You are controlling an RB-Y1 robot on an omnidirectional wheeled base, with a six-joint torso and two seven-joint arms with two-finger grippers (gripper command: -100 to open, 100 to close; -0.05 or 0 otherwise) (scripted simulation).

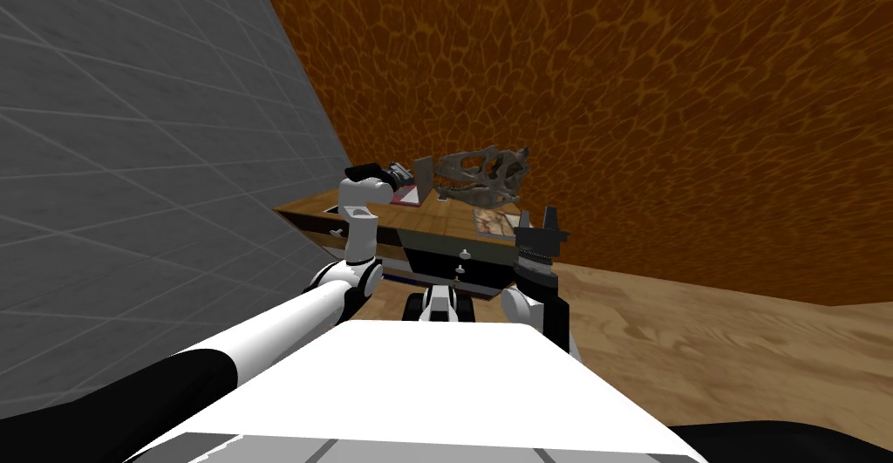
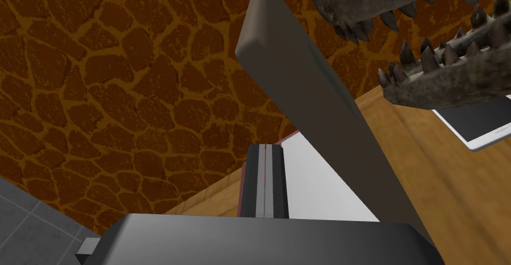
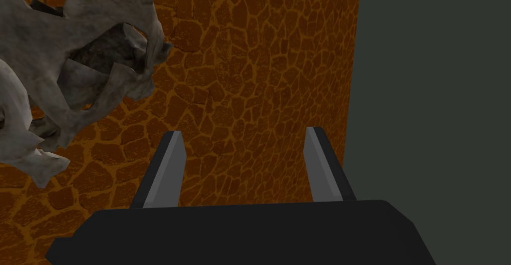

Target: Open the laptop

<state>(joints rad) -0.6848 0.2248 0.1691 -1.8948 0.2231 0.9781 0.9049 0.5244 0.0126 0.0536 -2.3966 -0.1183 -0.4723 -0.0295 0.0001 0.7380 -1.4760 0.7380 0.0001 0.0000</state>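
The laptop [image 1: 420, 183] sits at the left end of a wooden desk [image 1: 445, 218], its grey lid [image 2: 299, 102] raised at a steep angle over a white base with a red edge [image 2: 319, 192]. My left gripper [image 1: 397, 174] reaches over the desk to the laptop's left side. In the left wrist view its fingers [image 2: 265, 177] are shut together with nothing between them, lying over the base's edge just beside the raised lid. My right gripper [image 1: 536, 220] stands upright in front of the desk's right end, open [image 3: 244, 137] and empty.
A grey dinosaur skull [image 1: 484, 177] with toothed jaws [image 2: 439, 82] stands right of the laptop, close to the lid. A flat white-framed panel [image 2: 474, 127] and a printed sheet [image 1: 491, 220] lie on the desk. Drawers with knobs [image 1: 465, 255] face me. A grey wall [image 1: 131, 179] stands to the left.
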